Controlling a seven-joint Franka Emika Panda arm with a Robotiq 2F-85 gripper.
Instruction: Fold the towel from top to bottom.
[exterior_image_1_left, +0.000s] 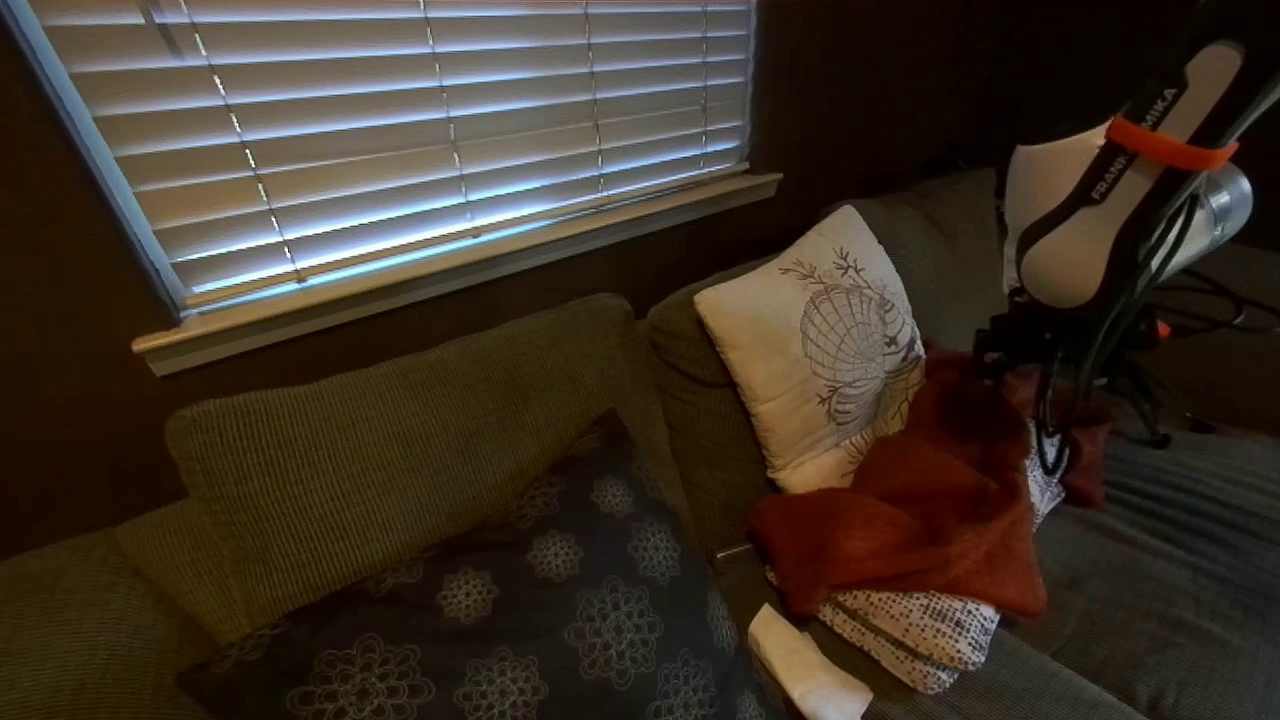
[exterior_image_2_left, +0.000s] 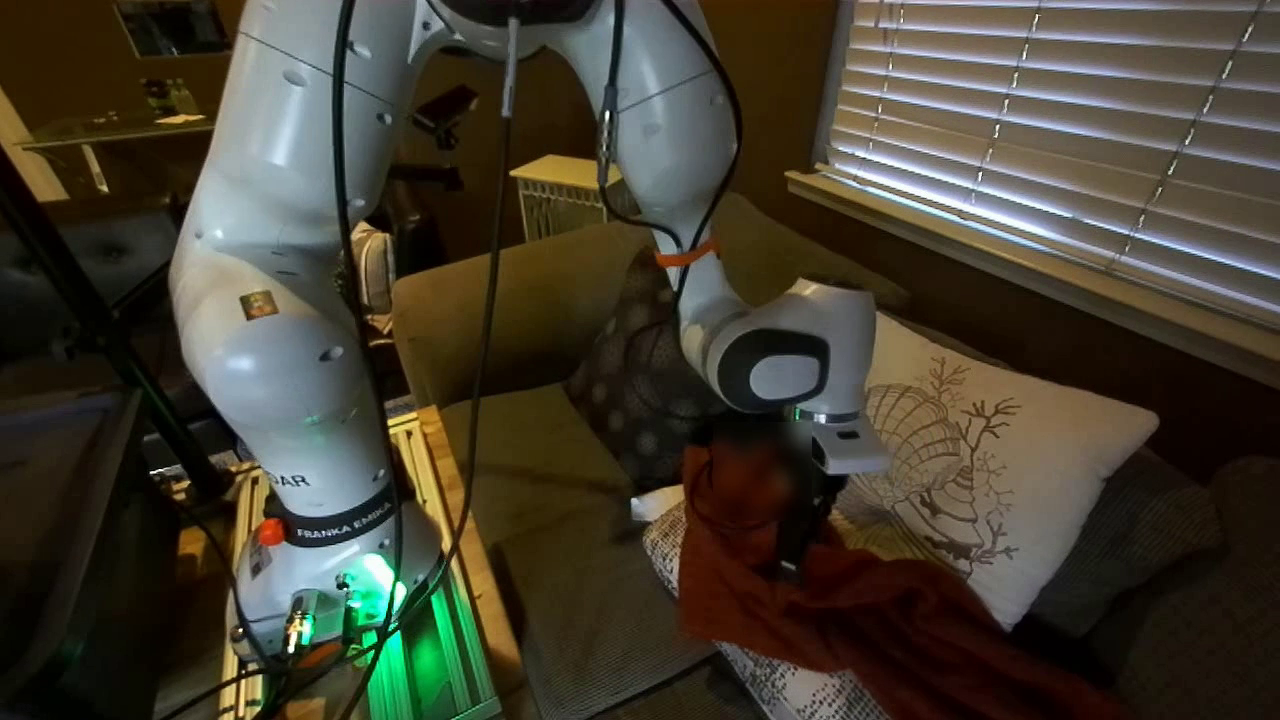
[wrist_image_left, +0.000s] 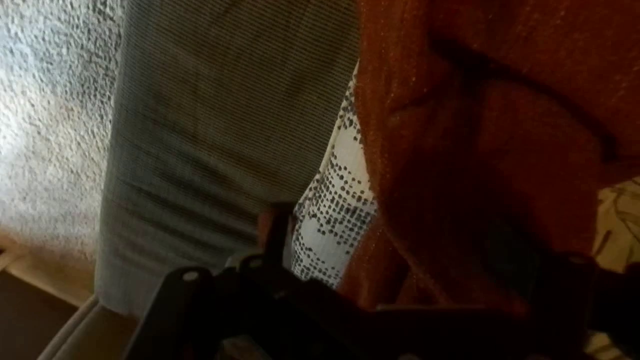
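The towel (wrist_image_left: 505, 130) is a rumpled rust-red cloth, draped over a white cushion with dark speckles (wrist_image_left: 332, 220). In both exterior views the towel (exterior_image_1_left: 920, 520) hangs in loose folds, and part of it (exterior_image_2_left: 760, 600) covers the speckled cushion's top. My gripper (wrist_image_left: 397, 230) is just above the cloth with its jaws spread wide. Its left finger (wrist_image_left: 278, 232) stands beside the speckled cushion's edge; the right one is dark and hard to make out against the towel. Nothing appears clamped between them. In an exterior view a dark finger (exterior_image_2_left: 795, 540) points down at the towel; whether it touches is unclear.
A white shell-print pillow (exterior_image_1_left: 850, 340) leans on the sofa back right behind the towel. A dark flower-patterned pillow (exterior_image_1_left: 540, 600) lies farther along the seat, near a small white item (exterior_image_1_left: 808, 665). The sofa seat's edge (wrist_image_left: 112, 200) drops away on the left in the wrist view.
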